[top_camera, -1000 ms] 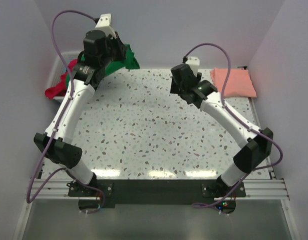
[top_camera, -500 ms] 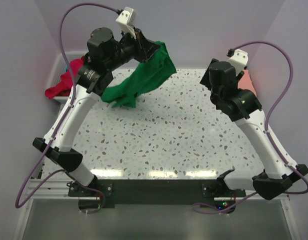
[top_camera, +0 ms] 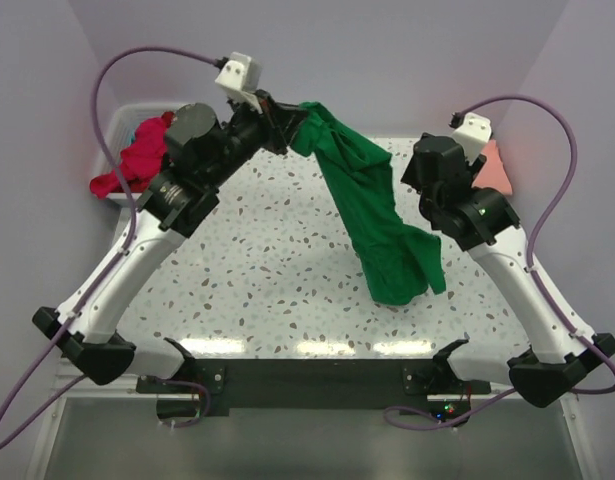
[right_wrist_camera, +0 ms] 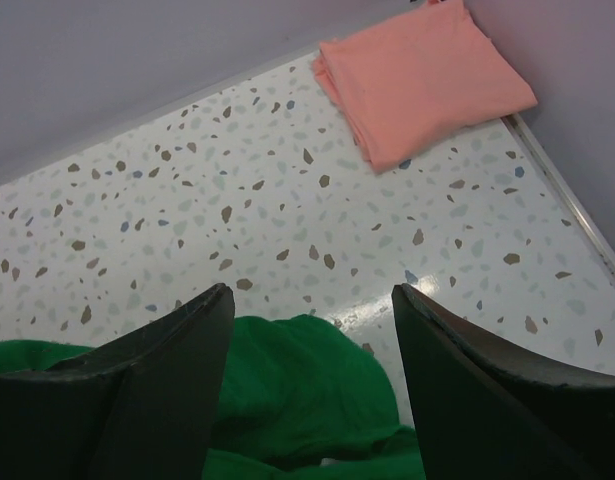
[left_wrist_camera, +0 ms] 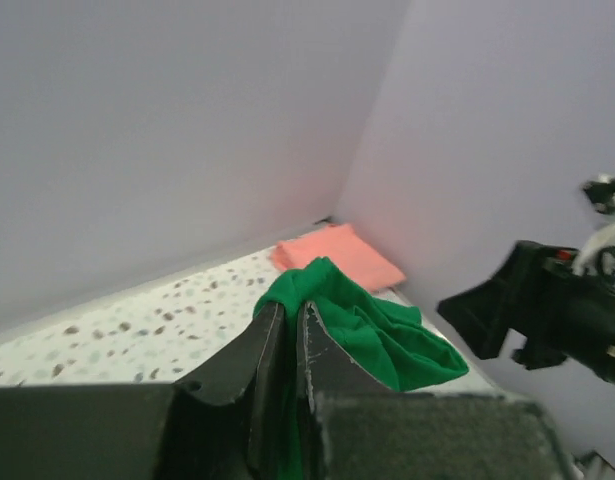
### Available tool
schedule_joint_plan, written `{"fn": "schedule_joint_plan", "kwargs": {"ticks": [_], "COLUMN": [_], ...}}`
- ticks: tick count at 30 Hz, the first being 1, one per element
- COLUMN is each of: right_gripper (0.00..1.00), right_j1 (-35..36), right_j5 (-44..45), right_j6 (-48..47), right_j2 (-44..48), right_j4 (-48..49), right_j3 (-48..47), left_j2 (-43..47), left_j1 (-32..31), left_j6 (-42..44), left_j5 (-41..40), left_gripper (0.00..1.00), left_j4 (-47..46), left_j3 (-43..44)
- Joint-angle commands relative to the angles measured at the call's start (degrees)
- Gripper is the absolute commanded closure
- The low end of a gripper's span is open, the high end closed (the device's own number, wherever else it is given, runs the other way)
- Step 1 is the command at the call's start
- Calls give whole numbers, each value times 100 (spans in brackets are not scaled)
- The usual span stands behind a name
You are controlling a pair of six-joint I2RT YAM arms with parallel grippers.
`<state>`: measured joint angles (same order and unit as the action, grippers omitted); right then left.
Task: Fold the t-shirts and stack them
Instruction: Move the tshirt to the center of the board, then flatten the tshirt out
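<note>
One shirt is already lying folded: the salmon-pink t-shirt [right_wrist_camera: 422, 75], at the far right corner of the counter [top_camera: 267, 270]. Now the left gripper [left_wrist_camera: 287, 325] is pinching the green t-shirt [top_camera: 372, 215] tight and holding it up over the counter, cloth dangling, unfolded. The right gripper [right_wrist_camera: 312, 300] is hovering close by it, jaws wide apart, gripping nothing. Red and magenta t-shirts [top_camera: 137, 160] are waiting in the white basket [top_camera: 115, 125] at far left, so most of the job is looking undone.

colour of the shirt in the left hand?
Bright green t-shirt; shows best in the top external view.
</note>
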<state>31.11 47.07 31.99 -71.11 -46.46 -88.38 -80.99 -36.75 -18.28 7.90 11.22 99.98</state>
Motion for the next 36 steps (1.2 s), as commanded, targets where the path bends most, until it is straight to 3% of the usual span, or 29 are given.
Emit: {"fn": "schedule_joint_plan", "kwargs": {"ticks": [1, 3, 4, 5, 6, 8, 14, 22, 30, 36], "right_gripper": [31, 31, 31, 31, 31, 31, 32, 27, 28, 33], "right_j1": [0, 9, 9, 9, 0, 9, 9, 0, 9, 0], "right_j5": [162, 66, 31, -13, -101, -163, -1172, -2955, -3388, -3161], "right_j6": [36, 9, 9, 9, -26, -43, -289, -132, 361, 501], "right_j2": [28, -86, -131, -166, -201, -324, -711, -1186, -1520, -1607], "right_j4": [84, 102, 110, 145, 163, 181, 540, 1093, 1156, 1209], "right_j3": [49, 40, 31, 23, 22, 23, 224, 1075, 1797, 2184], "left_j2": [961, 1076, 1172, 1217, 1313, 1393, 1428, 1350, 638, -3], "left_j1": [45, 45, 45, 45, 45, 54, 45, 168, 1283, 1592], "left_j6": [-123, -140, -201, -272, -403, -649, -1660, -1836, -1996, -1819], "left_j5": [-2897, -3425, -3557, -3872, -4023, -4348, -4929, -4991, -3077, -2189], "left_gripper": [100, 95, 59, 42, 17, 0, 0, 0, 0, 0], "left_j4": [-902, -798, -745, -649, -378, -122, 1381, 1549, 1454, 1163], "left_j3": [-979, -1410, -1559, -1874, -2034, -2498, -3361, -3645, -3942, -3855]}}
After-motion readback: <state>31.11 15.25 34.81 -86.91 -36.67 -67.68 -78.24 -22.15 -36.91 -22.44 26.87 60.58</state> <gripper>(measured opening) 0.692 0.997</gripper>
